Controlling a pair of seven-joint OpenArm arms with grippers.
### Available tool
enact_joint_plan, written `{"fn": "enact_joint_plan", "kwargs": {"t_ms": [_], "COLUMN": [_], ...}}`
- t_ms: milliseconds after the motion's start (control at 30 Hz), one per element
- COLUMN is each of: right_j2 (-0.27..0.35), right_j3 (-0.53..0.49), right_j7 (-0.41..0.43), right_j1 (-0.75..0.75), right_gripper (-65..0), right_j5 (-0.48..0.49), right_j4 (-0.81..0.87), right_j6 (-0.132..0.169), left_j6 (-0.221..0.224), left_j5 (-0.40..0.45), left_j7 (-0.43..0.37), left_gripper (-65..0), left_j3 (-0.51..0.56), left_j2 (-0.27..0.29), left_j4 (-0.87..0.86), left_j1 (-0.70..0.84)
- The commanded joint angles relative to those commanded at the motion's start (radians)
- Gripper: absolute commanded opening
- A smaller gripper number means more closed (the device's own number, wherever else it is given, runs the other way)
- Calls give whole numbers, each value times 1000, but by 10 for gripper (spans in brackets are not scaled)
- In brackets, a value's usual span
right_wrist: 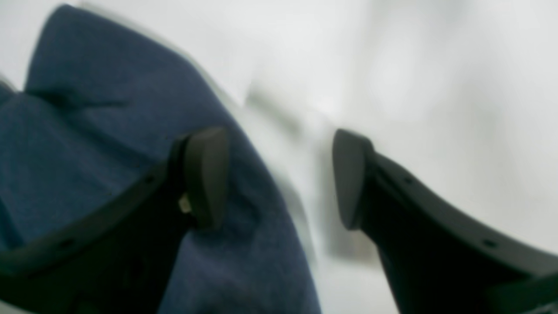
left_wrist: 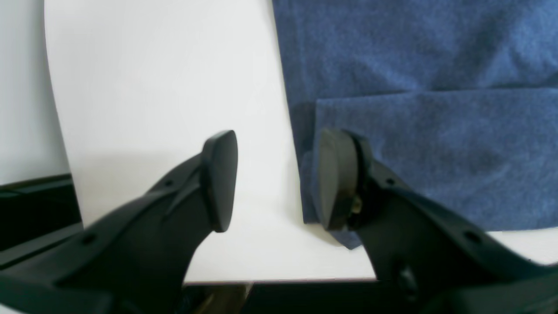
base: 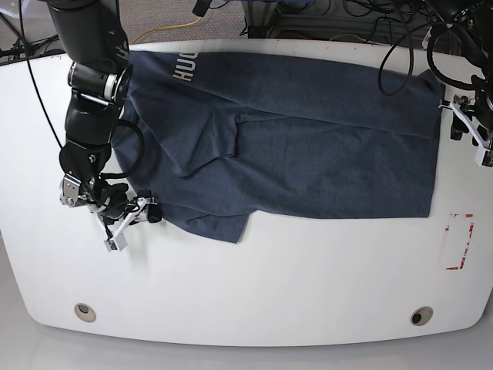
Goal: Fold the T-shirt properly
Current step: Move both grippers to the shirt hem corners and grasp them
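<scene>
"Where is the shirt, as the claws see it?"

"The T-shirt [base: 308, 158] lies across the tabletop [base: 308, 293], between the left claw [left_wrist: 279, 181] and the right claw [right_wrist: 281, 179]. Its far side is turned over, some of the lettering showing near that edge."

"And why does the left claw sit at that corner?"

"Its fingers are parted, gripping nothing. One is over the bare tabletop, the other over the cloth's edge, so it probably straddles that side for a pinch. The layers there don't line up, and catching only the top one could skew the fold."

"The right one?"

"Also open and empty, with the shirt's rumpled edge under one finger and bare tabletop beneath the other. Likely it's placed to take that edge; the wrinkles beside it seem to want pulling flat before any further folding."
</scene>
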Motion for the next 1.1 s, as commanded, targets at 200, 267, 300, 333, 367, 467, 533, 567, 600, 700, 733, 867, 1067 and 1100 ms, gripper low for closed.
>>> {"fn": "enact_joint_plan", "kwargs": {"t_ms": [200,267,300,333,367,467,533,567,600,700,733,867,1067,1100], "right_j2": [-25,-38,-43,-44,-46,-48,-48,-48,-48,-48,-48,-48,-46,-46], "right_j3": [0,0,0,0,0,0,0,0,0,0,0,0,0,0], "right_j7": [2,3,3,3,3,3,3,3,3,3,3,3,3,3], "right_j1": [-11,-12,-14,-14,-14,-21,-31,-32,-34,-37,-37,-38,-35,-35], "right_gripper": [-285,-285,-285,-285,-287,-296,-342,-379,-420,-563,-606,-650,-650,-650], "right_j5": [0,0,0,0,0,0,0,0,0,0,0,0,0,0], "right_j4": [0,0,0,0,0,0,0,0,0,2,2,3,5,5], "right_j6": [0,0,0,0,0,0,0,0,0,0,0,0,0,0], "left_j6": [0,0,0,0,0,31,85,111,136,226,254,317,320,320], "left_j5": [-2,-2,-2,-2,-2,-2,-2,-2,-2,-2,-2,-2,0,0], "left_j7": [-84,-86,-86,-89,-89,-89,-89,-91,-91,-91,-91,-94,-241,-272], "left_gripper": [-376,-376,-376,-376,-376,-375,-374,-364,-342,-228,-201,-178,-179,-179], "left_j3": [3,0,0,0,0,0,0,0,2,3,5,5,57,92], "left_j2": [25,26,26,26,26,23,21,21,20,-6,-8,-15,-17,-21], "left_j4": [-31,-48,-64,-81,-95,-164,-210,-236,-262,-359,-397,-532,-746,-766], "left_j1": [-38,-66,-78,-91,-101,-158,-192,-210,-229,-287,-305,-381,-456,-456]}}
